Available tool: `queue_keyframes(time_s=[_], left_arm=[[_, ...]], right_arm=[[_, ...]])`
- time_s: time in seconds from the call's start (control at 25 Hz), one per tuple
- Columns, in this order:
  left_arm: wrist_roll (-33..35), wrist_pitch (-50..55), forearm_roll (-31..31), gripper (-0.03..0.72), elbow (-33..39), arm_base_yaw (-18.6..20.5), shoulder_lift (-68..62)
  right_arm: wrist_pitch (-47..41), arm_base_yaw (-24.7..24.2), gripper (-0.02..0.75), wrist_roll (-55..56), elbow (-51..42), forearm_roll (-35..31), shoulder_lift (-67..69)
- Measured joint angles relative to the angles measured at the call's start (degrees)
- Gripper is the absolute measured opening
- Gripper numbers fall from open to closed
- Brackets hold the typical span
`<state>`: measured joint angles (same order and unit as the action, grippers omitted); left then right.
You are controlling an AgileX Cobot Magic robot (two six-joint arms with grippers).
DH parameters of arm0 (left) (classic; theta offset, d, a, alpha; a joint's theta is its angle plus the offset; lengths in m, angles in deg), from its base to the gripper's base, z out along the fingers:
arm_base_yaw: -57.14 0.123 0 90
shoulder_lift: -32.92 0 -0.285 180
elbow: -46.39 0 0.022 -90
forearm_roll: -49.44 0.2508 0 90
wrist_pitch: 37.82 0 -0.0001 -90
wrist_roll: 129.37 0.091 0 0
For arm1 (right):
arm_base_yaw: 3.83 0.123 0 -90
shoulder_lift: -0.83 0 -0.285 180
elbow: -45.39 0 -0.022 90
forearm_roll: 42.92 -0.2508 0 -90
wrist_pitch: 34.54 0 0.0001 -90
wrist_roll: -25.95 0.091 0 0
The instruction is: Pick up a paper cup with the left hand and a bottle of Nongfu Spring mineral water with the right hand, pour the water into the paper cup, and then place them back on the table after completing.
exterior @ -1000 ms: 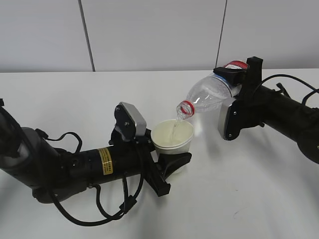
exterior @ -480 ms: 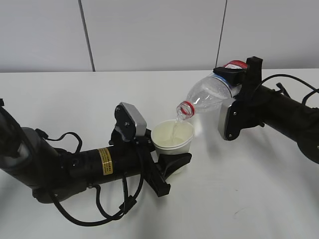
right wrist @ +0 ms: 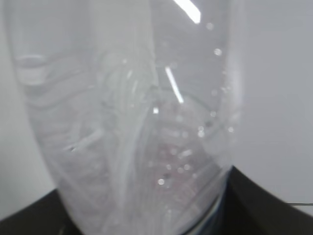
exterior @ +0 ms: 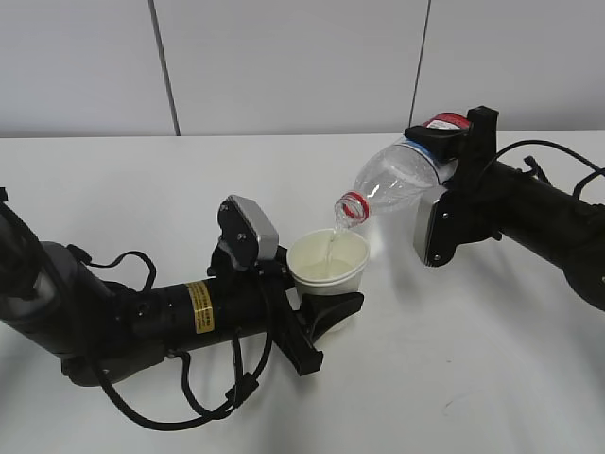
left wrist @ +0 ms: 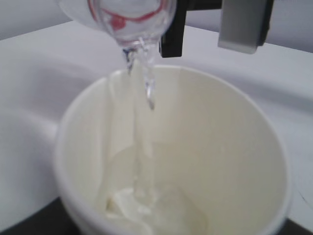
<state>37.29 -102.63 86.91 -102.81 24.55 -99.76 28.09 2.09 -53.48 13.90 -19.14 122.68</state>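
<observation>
The left hand's gripper (exterior: 326, 301) is shut on a cream paper cup (exterior: 327, 260), held upright just above the table (exterior: 142, 189). The right hand's gripper (exterior: 452, 151) is shut on the clear Nongfu Spring bottle (exterior: 397, 180), which is tipped with its red-ringed neck (exterior: 352, 205) down over the cup. A thin stream of water (left wrist: 142, 122) runs from the bottle mouth (left wrist: 132, 34) into the cup (left wrist: 195, 161), pooling at its bottom. In the right wrist view the bottle (right wrist: 132, 127) fills the left and middle of the frame, and the dark jaws show at the bottom on both sides of it.
White tabletop stretches on all sides, with a grey panelled wall (exterior: 284, 66) behind. Loose black cables (exterior: 217, 388) hang under the left arm; another cable (exterior: 558, 161) loops off the right arm.
The arms, cup and bottle have held still; the water keeps streaming into the cup.
</observation>
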Motion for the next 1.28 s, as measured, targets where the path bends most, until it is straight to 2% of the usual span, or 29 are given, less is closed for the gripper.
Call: queue_keyframes(time_s=[0.36, 0.76, 1.28], left_arm=[[0.00, 0.18, 0.13, 0.389, 0.00, 0.00, 0.00], [0.00, 0.18, -0.20, 0.389, 0.00, 0.00, 0.00], [0.00, 0.18, -0.91, 0.389, 0.00, 0.00, 0.00]], right_arm=[[0.08, 0.00, 0.389, -0.16, 0.00, 0.00, 0.00], [0.12, 0.00, 0.389, 8.38, 0.00, 0.89, 0.00], [0.33, 0.00, 0.389, 13.36, -0.11, 1.26, -0.03]])
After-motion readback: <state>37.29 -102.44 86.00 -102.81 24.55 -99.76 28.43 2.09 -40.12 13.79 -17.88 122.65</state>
